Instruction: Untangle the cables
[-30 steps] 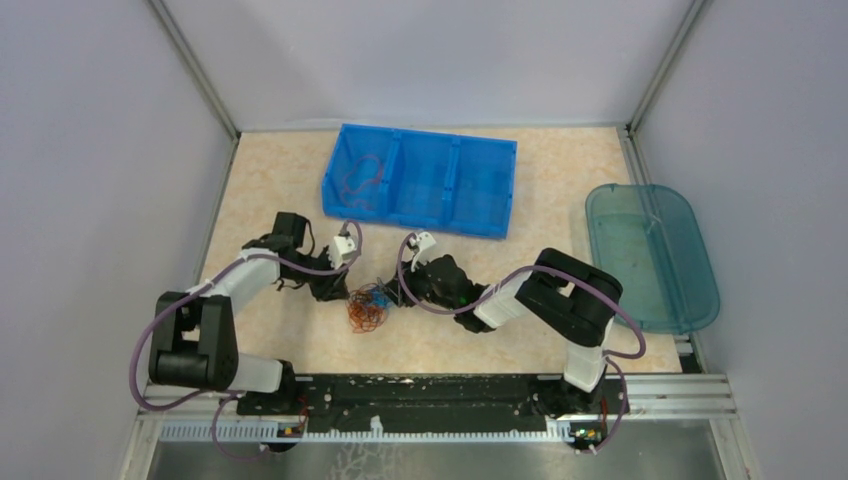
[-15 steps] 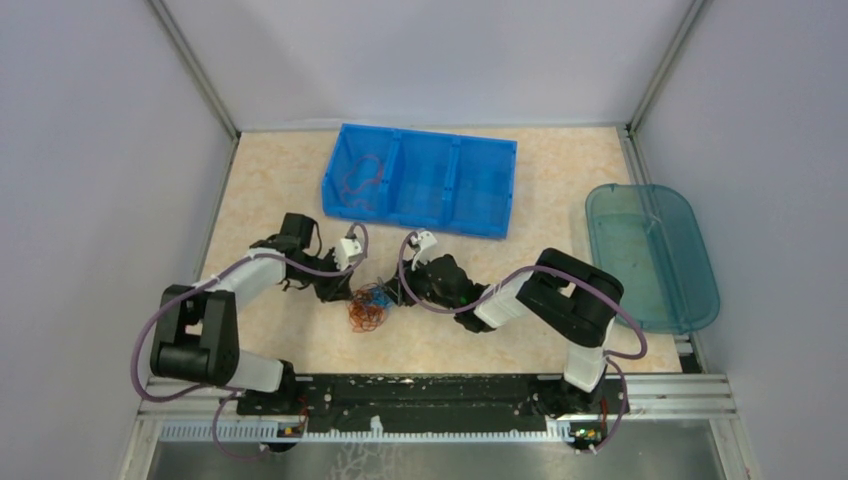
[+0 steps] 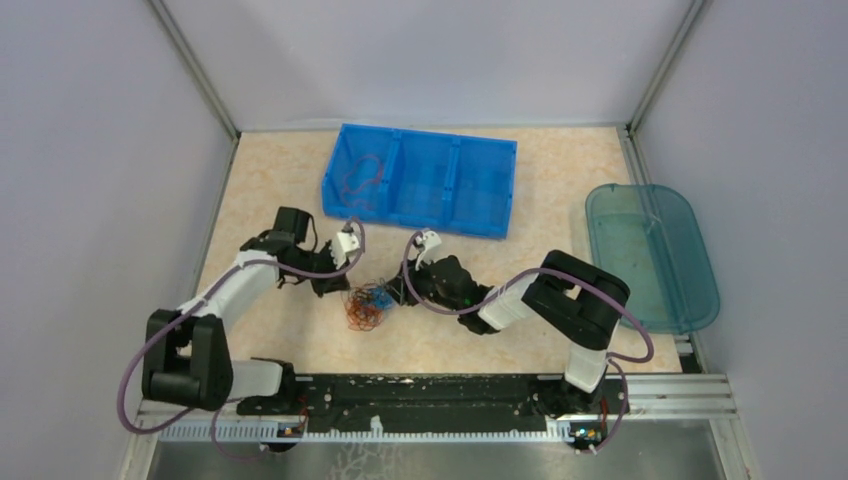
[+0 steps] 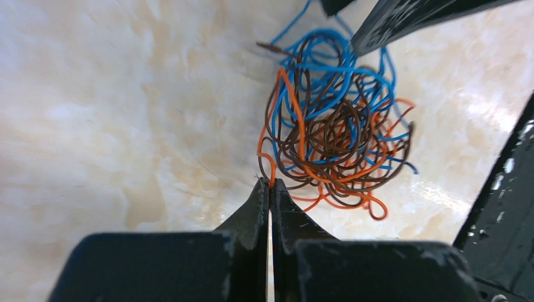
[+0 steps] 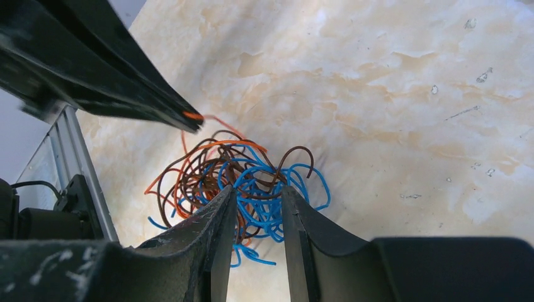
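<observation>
Pulling back toward nine o'clock, your left hand (image 4: pixel 271 184) had just closed on an orange strand (image 4: pixel 267 160) of the cables (image 3: pixel 367 305), mid-table (image 3: pixel 270 190). Your right hand (image 5: pixel 258 192), slightly spread, straddled the blue loops (image 5: pixel 259 212). By my judgement, separation had barely begun.

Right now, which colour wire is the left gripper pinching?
The orange wire: the left gripper is shut on its loop; blue wires and brown wires lie beyond the tips.
</observation>
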Controlling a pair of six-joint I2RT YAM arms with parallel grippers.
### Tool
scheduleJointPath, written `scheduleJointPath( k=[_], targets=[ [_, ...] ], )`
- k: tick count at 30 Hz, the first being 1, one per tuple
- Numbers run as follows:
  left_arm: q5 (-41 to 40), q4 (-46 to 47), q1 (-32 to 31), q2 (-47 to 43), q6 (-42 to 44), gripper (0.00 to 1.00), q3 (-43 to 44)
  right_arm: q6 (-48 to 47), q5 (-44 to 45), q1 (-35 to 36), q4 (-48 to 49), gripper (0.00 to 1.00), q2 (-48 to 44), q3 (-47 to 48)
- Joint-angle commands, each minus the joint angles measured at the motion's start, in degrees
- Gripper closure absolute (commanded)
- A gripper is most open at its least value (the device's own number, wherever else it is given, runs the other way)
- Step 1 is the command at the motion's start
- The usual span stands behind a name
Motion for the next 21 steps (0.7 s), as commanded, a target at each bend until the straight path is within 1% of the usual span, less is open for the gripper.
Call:
scheduleJointPath(
  k=[1,3,6,8,12,14,17,21],
  targets=[
    [6.7,-9.3,-0.1,-6.9,0.8,1.00,8.0,0.5,0.1,-0.1,4.7,0.66,-2.1,-0.3],
    [8.8,-13.0,-0.1,-9.2,0.8,1.00,10.6,0.2,-0.1,-0.5,5.6,0.64,-2.8,-0.7],
    [11.0,-17.1,-0.3,-12.1,1.0,1.00,13.3,-1.6,-0.5,-1.4,6.7,0.56,-5.3,-1.0],
    [11.9,-19.2,-0.6,-13.8,1.0,1.00,14.7,-3.9,-0.5,-1.7,7.1,0.50,-8.6,-1.3],
    [12.7,-21.2,-1.9,-16.1,-1.6,1.00,17.4,-9.1,-3.0,-1.9,7.2,0.36,-15.4,-1.7],
    [13.5,-21.2,-2.6,-16.9,-3.3,1.00,19.1,-10.9,-4.9,-1.8,8.0,0.32,-17.9,-1.7],
    [14.6,-21.3,-3.5,-17.6,-5.6,1.00,21.9,-11.5,-8.7,-1.9,9.7,0.29,-19.6,-1.1],
    [15.7,-21.6,-4.5,-17.9,-8.6,1.00,25.7,-9.8,-13.4,-1.8,10.9,0.28,-19.3,1.8]
  ],
)
